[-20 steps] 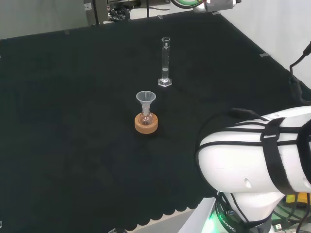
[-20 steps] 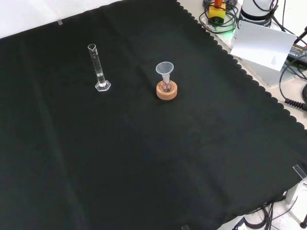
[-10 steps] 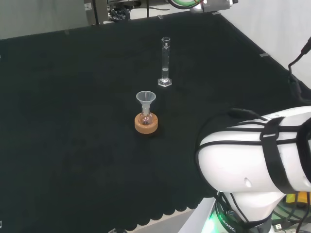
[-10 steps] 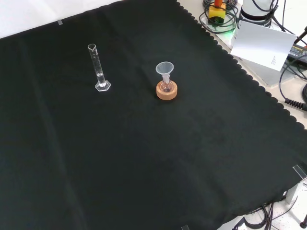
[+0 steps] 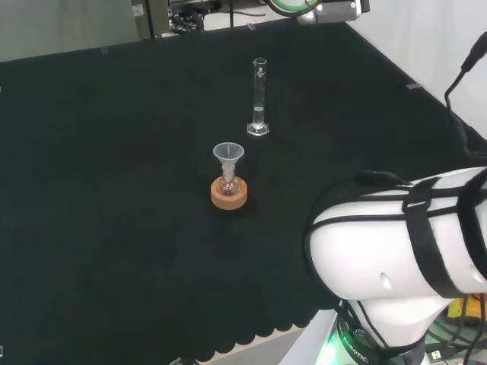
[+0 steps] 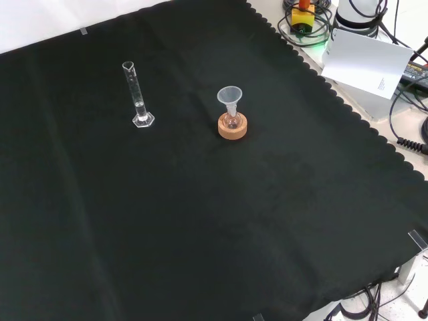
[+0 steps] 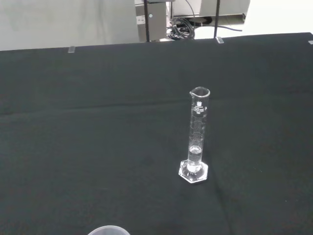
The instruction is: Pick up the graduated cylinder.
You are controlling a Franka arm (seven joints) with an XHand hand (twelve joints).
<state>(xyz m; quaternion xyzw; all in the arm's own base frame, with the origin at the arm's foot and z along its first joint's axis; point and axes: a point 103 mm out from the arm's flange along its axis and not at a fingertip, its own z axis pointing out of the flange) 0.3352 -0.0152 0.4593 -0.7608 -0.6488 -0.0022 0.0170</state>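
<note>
- The graduated cylinder [image 5: 259, 95] is seen upright on its hexagonal foot on the black cloth [image 5: 114, 190], untouched and standing free; in the head view it is placed beyond and slightly right of the funnel.
- In the front view the graduated cylinder [image 6: 137, 93] is found to the left of a clear funnel [image 6: 229, 99], which is seated in a small flask [image 6: 232, 121] held by a cork ring [image 6: 233, 127]; the two are set apart with bare cloth between them.
- From the wrist view the cylinder [image 7: 196, 134] is shown ahead, with the funnel's rim just at the picture's edge [image 7: 108, 230].
- The state of the hand cannot be told, but the cylinder is not held in it; the pick-up is judged not yet begun.
- A tip-over is judged the main risk: the cylinder is tall and narrow on a small foot, so it could be toppled by a glancing touch high on the tube.
- The funnel could be knocked from its flask if the approach is routed low over it.
- A slip is also thought possible, since smooth clear glass is to be gripped.
</note>
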